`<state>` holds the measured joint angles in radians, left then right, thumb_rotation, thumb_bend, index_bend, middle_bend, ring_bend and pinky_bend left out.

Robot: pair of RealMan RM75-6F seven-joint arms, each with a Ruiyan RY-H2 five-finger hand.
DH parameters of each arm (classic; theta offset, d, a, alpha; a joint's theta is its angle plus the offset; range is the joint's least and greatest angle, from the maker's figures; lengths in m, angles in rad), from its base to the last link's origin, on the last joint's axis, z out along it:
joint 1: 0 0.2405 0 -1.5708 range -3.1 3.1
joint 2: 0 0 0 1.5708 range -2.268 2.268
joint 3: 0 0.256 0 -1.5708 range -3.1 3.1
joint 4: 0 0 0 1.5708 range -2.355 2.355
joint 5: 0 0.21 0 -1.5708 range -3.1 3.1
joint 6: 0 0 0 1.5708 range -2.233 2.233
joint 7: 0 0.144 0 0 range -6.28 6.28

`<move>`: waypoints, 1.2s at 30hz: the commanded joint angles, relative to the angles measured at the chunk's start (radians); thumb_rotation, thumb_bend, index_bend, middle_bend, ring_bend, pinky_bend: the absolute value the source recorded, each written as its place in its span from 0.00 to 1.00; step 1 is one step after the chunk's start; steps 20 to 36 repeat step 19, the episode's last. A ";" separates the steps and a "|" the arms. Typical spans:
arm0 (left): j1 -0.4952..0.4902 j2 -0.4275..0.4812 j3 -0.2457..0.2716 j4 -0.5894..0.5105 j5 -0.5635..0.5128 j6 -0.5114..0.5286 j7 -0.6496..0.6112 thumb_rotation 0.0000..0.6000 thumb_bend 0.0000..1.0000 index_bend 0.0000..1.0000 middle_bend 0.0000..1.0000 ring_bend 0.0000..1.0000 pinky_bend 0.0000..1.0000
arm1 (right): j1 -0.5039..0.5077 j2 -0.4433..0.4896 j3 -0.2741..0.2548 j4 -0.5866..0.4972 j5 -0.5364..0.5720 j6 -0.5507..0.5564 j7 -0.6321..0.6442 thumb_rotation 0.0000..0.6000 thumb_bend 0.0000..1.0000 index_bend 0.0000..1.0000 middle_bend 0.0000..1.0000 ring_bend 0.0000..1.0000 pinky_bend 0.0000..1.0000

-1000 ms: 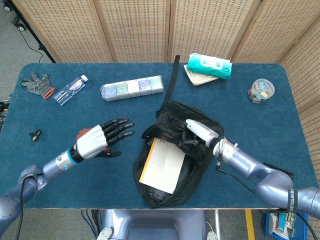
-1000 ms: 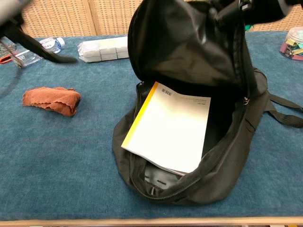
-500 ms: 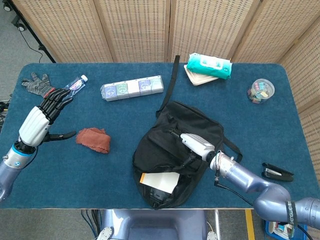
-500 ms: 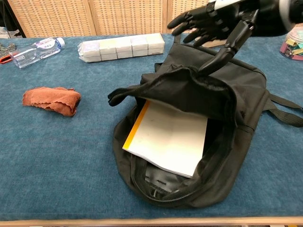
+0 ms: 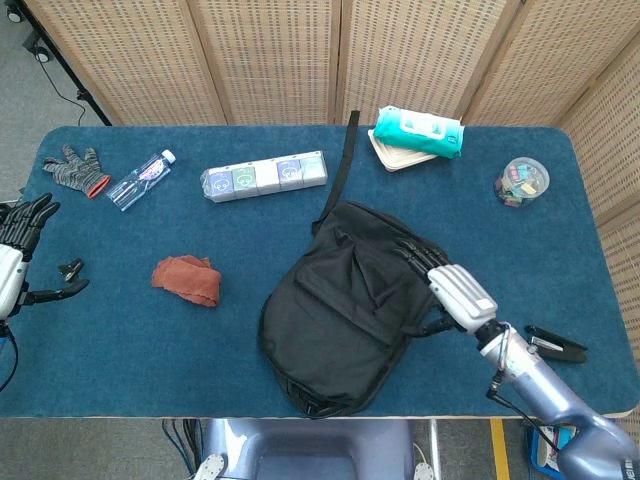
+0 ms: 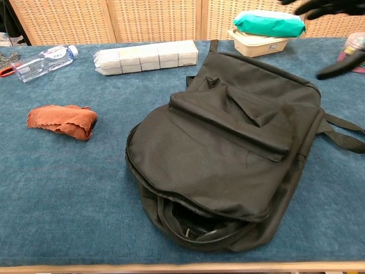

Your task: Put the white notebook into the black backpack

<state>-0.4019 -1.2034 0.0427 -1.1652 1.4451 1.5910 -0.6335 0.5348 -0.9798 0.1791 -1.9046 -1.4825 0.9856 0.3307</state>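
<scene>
Now the backpack [image 5: 345, 305] lay flat near the middle of the table [image 5: 120, 340], its flap folded down over the main opening. In the chest view the zipper [image 6: 191, 228] gaped only along the near edge, showing a dark slot. The notebook could not be seen in either view; with the flap down over the mouth, nothing white showed.

The right hand [image 5: 450, 285] hovered at the bag's right side, fingers apart and holding nothing, dark fingertips over the fabric; whether they touched it could not be told. In the chest view that same hand showed only as a blur at the upper right corner.

The left hand [image 5: 15, 255] was at the far left edge of the head view, well apart from the bag, fingers spread and empty, close by a small black clip [image 5: 70, 268].

A rust cloth [image 5: 186, 280] lay crumpled left of the bag. Farther back were a grey glove [image 5: 72, 168], a water bottle [image 5: 140, 180] on its side, and a wrapped row of small cartons [image 5: 264, 176]. A black strap [image 5: 340, 170] ran from the bag toward the back edge. A teal wipes pack [image 5: 418, 130] rested on a beige tray [image 5: 395, 155], and a clear tub [image 5: 523, 180] of coloured clips stood near the right edge. A black stapler [image 5: 555, 343] lay just right of the right forearm.
</scene>
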 commanded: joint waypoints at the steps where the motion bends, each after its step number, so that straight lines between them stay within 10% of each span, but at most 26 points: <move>1: 0.046 0.013 -0.002 -0.042 -0.030 -0.009 0.023 0.93 0.00 0.00 0.00 0.00 0.01 | -0.082 0.001 -0.064 0.106 -0.080 0.109 -0.003 1.00 0.00 0.00 0.00 0.00 0.00; 16: 0.221 0.058 -0.016 -0.314 -0.164 -0.013 0.375 1.00 0.00 0.00 0.00 0.00 0.00 | -0.309 -0.246 -0.142 0.586 -0.045 0.402 -0.065 1.00 0.00 0.00 0.00 0.00 0.00; 36: 0.223 0.068 -0.026 -0.336 -0.157 -0.033 0.393 1.00 0.00 0.00 0.00 0.00 0.00 | -0.324 -0.274 -0.144 0.621 -0.042 0.419 -0.066 1.00 0.00 0.00 0.00 0.00 0.00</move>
